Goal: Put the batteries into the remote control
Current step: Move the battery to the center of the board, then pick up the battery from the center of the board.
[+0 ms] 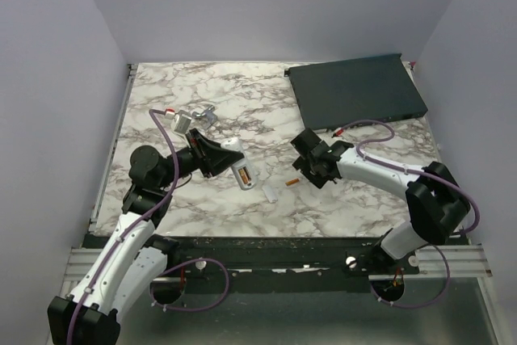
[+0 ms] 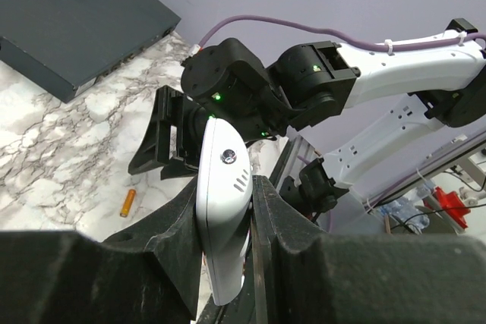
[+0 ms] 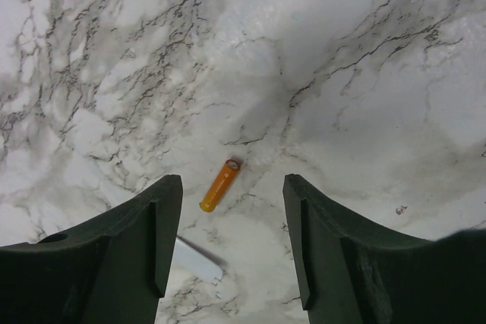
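A: Left first, what do we have?

B: Left gripper [image 1: 220, 157] clenched on the remote control [image 1: 241, 167], pinching its front and back faces near the far end. In the wrist view we see the white body edge-on between the fingers [image 2: 171, 233].

A: Axis?

B: In the top view its long axis runs far-to-near, slanted a bit rightward. The orange-copper recess [image 1: 243, 176] sits toward the near end, facing up. The remote is lifted off the table [image 1: 161, 90].

A: Next thing right of the remote?

B: A pale plastic piece [image 1: 271, 194], just beside the remote's near end, flat on the marble. Then one loose battery [image 1: 292, 182], further right of the remote and apart from it. It lies flat, with its long axis roughly left-right and slightly tilted.

A: Right side?

B: Right gripper [image 3: 232, 187] released, jaws spread wide, grasping nothing. In its wrist view we see the battery lying diagonally on the table in the gap, touching neither finger.

A: Anything beyond?

B: Dark box [image 1: 355, 90], well right of the remote and far back.
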Robot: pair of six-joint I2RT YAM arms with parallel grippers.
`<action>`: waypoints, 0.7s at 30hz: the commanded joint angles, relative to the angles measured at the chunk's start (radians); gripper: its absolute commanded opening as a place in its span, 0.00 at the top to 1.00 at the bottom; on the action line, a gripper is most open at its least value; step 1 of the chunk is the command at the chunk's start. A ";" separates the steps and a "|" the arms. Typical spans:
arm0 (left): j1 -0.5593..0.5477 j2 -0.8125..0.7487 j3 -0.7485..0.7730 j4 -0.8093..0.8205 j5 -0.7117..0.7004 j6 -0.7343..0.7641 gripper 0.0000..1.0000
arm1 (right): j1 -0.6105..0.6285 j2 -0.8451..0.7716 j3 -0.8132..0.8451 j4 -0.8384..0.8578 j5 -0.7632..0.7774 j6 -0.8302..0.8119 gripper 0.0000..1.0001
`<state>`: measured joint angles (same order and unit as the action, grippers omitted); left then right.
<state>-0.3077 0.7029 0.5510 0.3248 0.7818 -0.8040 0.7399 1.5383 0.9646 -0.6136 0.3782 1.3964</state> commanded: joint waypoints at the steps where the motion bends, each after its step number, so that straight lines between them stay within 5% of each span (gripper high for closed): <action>1: 0.002 -0.037 -0.008 -0.030 -0.037 0.029 1.00 | 0.003 0.037 0.039 -0.057 -0.001 0.072 0.39; 21: 0.003 -0.042 -0.014 -0.049 -0.048 0.035 1.00 | 0.008 0.185 0.157 -0.130 -0.125 0.048 0.44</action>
<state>-0.3077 0.6720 0.5323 0.2802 0.7578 -0.7860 0.7403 1.7084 1.1069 -0.6926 0.2905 1.4223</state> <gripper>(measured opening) 0.273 0.567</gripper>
